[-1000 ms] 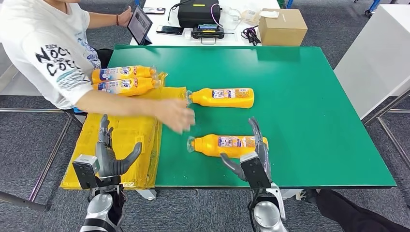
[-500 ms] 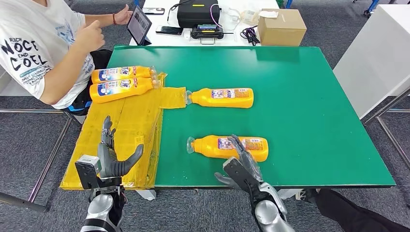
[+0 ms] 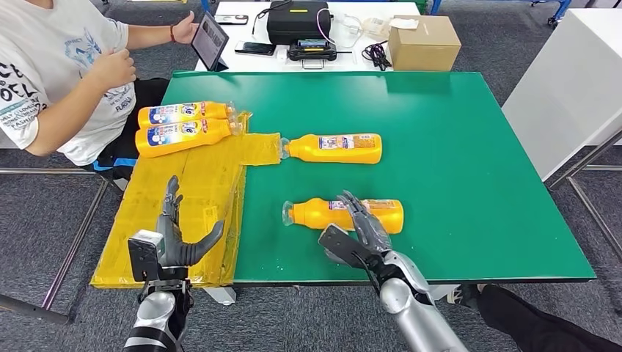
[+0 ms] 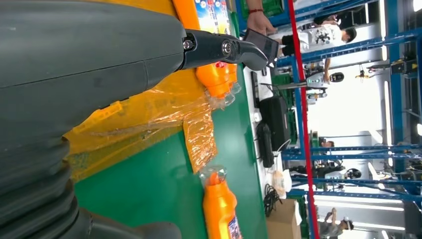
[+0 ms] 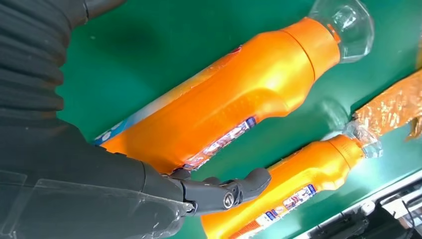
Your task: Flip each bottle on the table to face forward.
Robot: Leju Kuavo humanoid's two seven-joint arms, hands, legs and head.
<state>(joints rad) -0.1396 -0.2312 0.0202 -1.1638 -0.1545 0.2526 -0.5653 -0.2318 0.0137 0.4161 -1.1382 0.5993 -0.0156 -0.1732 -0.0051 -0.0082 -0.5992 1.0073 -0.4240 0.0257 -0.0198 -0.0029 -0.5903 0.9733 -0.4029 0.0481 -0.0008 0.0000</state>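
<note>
An orange bottle (image 3: 334, 214) lies on its side near the front of the green table (image 3: 469, 147), cap to the left, its label turned toward the far edge. My right hand (image 3: 359, 233) rests spread fingers on its near side; the right wrist view shows this bottle (image 5: 224, 99) against my fingers (image 5: 224, 191). A second bottle (image 3: 334, 148) (image 5: 293, 184) lies farther back. Two more bottles (image 3: 183, 114) (image 3: 187, 134), blue labels up, lie on yellow plastic wrap (image 3: 183, 213). My left hand (image 3: 172, 238) hovers open over that wrap, holding nothing.
A person (image 3: 59, 73) sits at the table's left, arms drawn back. Behind the green table stand a cardboard box (image 3: 424, 40), a black case (image 3: 297, 22) and a tablet (image 3: 211, 37). A white table (image 3: 572, 88) stands to the right.
My right hand tipped forward and laid its fingers on the near bottle, which rolled away so its label moved toward the far side. The person's arm pulled back from the table.
</note>
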